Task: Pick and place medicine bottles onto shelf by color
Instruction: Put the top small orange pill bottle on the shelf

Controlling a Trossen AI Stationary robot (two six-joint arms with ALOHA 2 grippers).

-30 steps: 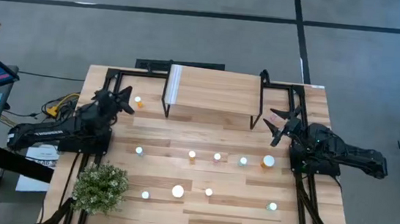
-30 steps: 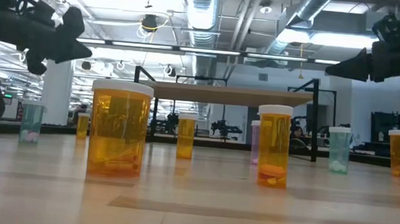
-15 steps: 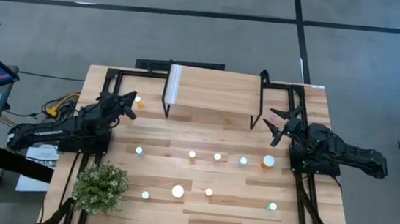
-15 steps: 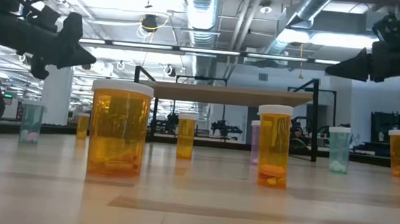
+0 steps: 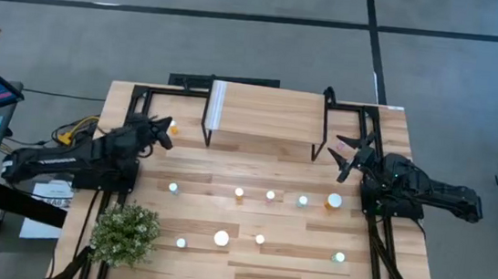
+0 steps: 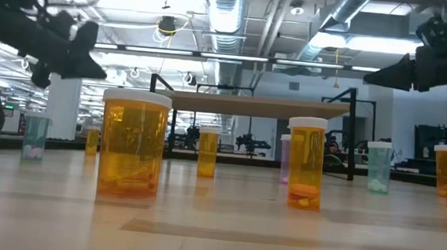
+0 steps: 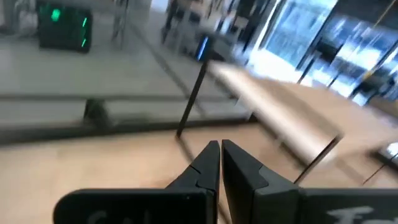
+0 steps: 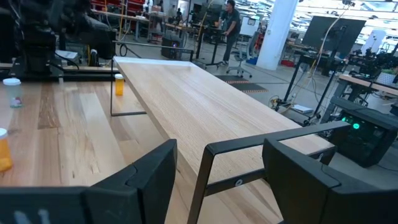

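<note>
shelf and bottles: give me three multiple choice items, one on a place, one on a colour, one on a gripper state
1. Where does the shelf stand?
A. at the table's far edge, between the two arms
B. beside the plant
C. on the floor

2. What colour is the body of the big bottle nearest the low camera?
A. pink
B. orange
C. pale green

3. How do the grippers stand?
A. both open
B. left open, right shut
C. left shut, right open

Answers:
1 A: the high view shows it at the far edge, midway between the arms.
2 B: its body shows orange under a white cap.
3 C: the left gripper has its fingers pressed together, and the right gripper has a wide gap between its fingers.
</note>
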